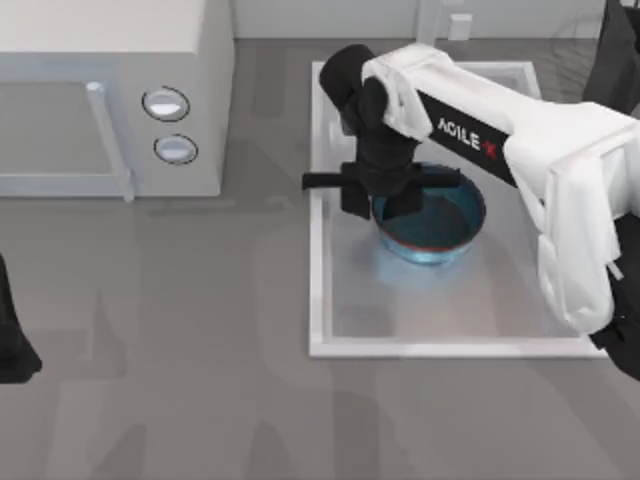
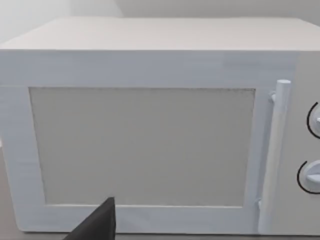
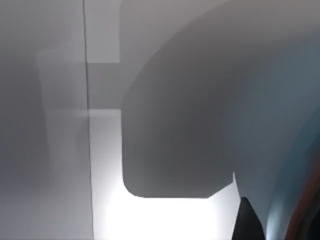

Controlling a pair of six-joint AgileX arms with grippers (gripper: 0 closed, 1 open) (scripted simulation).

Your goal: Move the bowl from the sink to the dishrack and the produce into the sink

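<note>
Hovering right claw (image 1: 385, 200) over bowl (image 1: 440, 225), sink (image 1: 318, 300)

"AGILEX" in white letters on a black band, on the right arm (image 1: 520, 140) over the sink (image 1: 318, 250)

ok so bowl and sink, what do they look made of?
Bowl: looks like glazed ceramic, going by the glossy blue outside, dark teal inside and thin reddish-brown rim; coated plastic is also possible. Sink: a plain white raised rim and pale grey floor, smooth with a soft sheen, suggesting enamel or moulded plastic. The right pincer is at the bowl's left rim.
</note>
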